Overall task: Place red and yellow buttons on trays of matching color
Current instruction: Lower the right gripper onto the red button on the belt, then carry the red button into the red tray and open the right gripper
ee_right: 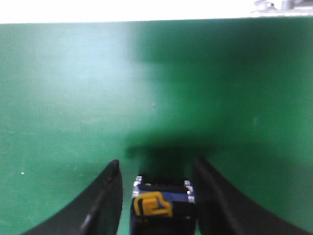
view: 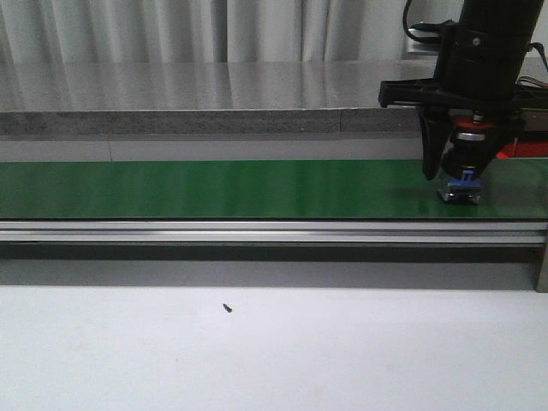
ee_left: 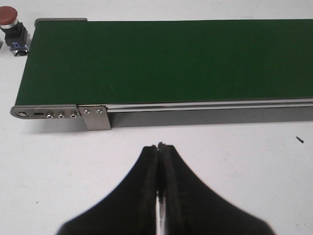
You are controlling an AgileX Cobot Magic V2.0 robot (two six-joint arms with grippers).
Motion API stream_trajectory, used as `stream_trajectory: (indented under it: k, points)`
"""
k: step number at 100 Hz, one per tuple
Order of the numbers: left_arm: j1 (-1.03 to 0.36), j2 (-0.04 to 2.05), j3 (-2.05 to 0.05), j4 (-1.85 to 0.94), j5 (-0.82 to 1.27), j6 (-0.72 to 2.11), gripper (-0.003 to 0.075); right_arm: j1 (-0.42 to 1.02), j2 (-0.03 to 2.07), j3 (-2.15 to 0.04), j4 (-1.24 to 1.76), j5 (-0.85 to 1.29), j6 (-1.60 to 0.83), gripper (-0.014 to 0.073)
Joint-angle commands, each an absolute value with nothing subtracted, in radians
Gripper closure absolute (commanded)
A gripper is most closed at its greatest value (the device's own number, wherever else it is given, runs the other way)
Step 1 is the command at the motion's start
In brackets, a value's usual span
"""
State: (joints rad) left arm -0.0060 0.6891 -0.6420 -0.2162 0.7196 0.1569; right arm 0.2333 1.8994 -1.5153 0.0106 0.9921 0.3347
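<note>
Straddled by the right gripper (ee_right: 155, 196), whose jaws have just clamped, a red-capped push button with blue-and-yellow base (view: 463, 167) stands on the green conveyor belt (view: 214, 188). Next: lift. Left gripper (ee_left: 159, 147) hangs clenched, empty, above the white surface (ee_left: 73, 171).

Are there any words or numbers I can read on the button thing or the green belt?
None can be read in any view.
The button between the right tool's fingers shows an orange mark on blue, too blurred to be read as a letter.
The green belt is plain.
The red button beside the belt's end shows no readable label.
</note>
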Motion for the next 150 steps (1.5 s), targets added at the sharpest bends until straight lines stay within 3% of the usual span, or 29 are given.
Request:
stream_trajectory:
  k: [1, 44, 88, 150]
  points:
    - [-0.014, 0.687, -0.669, -0.236, 0.661, 0.156, 0.074, 0.215, 1.816, -1.547, -0.035, 1.012, 0.333, 0.0391]
    - [-0.014, 0.687, -0.669, -0.236, 0.661, 0.156, 0.074, -0.093, 1.625, -1.549, -0.064, 1.052, 0.189, 0.0391]
    - [-0.014, 0.687, -0.669, -0.236, 0.661, 0.156, 0.074, -0.413, 1.745, -1.728, 0.109, 1.028, 0.026, 0.0391]
    - [-0.014, 0.687, -0.669, -0.236, 0.661, 0.156, 0.074, -0.442, 2.129, -2.037, 0.163, 1.025, 0.0, 0.039]
